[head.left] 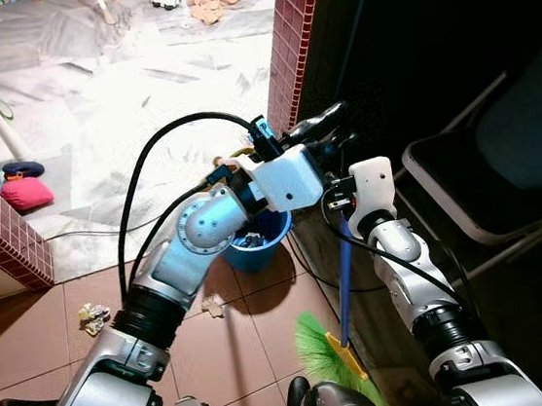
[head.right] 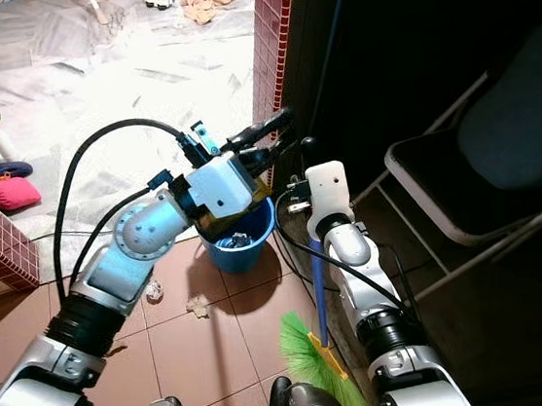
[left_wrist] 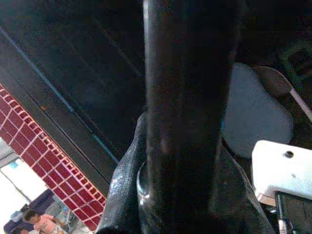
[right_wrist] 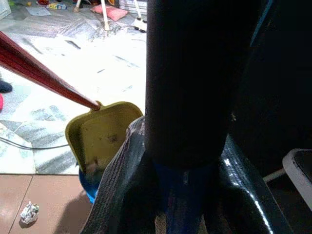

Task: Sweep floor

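Green bristles of the broom (head.left: 327,348) rest on the tiled floor (head.left: 239,349) below the right tool (head.left: 349,216), which is clamped round the blue handle; the long axis runs steeply upward. The left tool (head.left: 326,130), closed round a black handle, is held above a blue bucket (head.left: 256,244).

no text, label, brand, number or sign can be read anywhere in these views; the surfaces are plain, or too dark and too blurred to tell.
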Controlling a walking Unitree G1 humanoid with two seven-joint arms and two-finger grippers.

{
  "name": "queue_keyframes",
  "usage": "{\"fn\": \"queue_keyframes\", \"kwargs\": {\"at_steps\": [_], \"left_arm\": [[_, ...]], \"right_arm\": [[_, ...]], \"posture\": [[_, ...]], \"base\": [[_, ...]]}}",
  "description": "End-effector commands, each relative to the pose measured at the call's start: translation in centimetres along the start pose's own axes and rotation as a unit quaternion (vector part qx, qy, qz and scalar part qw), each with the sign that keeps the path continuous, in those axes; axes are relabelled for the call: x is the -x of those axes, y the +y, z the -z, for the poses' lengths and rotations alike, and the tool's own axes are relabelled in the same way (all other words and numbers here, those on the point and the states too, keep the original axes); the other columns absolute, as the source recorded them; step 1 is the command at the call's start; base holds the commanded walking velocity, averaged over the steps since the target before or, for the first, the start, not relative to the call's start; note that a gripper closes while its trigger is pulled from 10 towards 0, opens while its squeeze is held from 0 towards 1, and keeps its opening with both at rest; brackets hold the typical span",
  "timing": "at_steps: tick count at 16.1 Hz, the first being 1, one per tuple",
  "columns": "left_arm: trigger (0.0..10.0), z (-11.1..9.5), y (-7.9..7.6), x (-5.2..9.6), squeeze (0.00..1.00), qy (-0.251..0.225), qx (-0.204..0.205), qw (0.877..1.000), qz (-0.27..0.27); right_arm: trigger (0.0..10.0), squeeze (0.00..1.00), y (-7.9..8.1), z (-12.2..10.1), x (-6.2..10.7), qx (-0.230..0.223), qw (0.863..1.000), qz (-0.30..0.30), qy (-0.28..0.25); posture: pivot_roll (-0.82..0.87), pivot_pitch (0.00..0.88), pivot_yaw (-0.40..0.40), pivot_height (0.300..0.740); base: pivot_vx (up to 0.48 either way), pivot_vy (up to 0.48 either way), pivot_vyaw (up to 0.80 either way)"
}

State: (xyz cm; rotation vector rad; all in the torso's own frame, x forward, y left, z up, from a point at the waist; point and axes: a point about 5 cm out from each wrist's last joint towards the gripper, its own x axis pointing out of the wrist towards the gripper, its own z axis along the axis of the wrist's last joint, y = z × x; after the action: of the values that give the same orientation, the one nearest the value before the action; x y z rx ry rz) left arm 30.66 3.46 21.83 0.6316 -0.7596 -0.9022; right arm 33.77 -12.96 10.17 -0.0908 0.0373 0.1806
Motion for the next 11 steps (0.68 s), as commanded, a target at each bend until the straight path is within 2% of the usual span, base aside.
{"fn": "queue_keyframes", "kwargs": {"at_steps": [1,2,4,5,7,9,11], "left_arm": [[10.0,-2.2,0.2,-0.7,0.0,-0.059,-0.029,0.998,0.016],[10.0,-1.9,-1.6,-0.5,0.0,-0.047,0.012,0.996,0.077],[10.0,-2.4,-3.1,-0.4,0.0,-0.058,0.008,0.994,0.097],[10.0,-2.4,-2.7,-0.5,0.0,-0.057,-0.002,0.995,0.086],[10.0,-2.0,-0.6,-0.9,0.0,-0.047,-0.014,0.998,0.034],[10.0,-1.2,3.6,-0.8,0.0,-0.021,-0.001,0.996,-0.085],[10.0,-1.6,3.3,-0.6,0.0,-0.028,0.008,0.995,-0.094]], "right_arm": [[10.0,0.0,-0.4,-0.8,-0.3,0.01,1.0,0.003,-0.016],[10.0,0.0,-0.4,-0.8,-0.4,0.011,1.0,0.002,-0.017],[10.0,0.0,-0.4,-0.8,-0.4,0.012,1.0,0.001,-0.017],[10.0,0.0,-0.3,-0.9,-0.4,0.013,1.0,0.001,-0.018],[10.0,0.0,-0.4,-0.9,-0.4,0.014,1.0,0.002,-0.02],[10.0,0.0,-0.4,-0.9,-0.4,0.014,1.0,0.004,-0.022],[10.0,0.0,-0.4,-1.0,-0.4,0.017,1.0,0.003,-0.024]], "posture": [[0.0,0.113,-0.092,0.74],[0.0,0.111,-0.095,0.74],[0.0,0.111,-0.094,0.74],[0.0,0.109,-0.094,0.74],[0.0,0.109,-0.092,0.74],[0.0,0.107,-0.089,0.74],[0.0,0.108,-0.094,0.74]], "base": [[0.0,0.0,0.0],[0.0,0.0,0.0],[0.0,0.0,0.0],[0.0,0.0,0.0],[0.0,0.0,0.0],[0.0,0.0,0.0],[0.0,0.0,0.0]]}}
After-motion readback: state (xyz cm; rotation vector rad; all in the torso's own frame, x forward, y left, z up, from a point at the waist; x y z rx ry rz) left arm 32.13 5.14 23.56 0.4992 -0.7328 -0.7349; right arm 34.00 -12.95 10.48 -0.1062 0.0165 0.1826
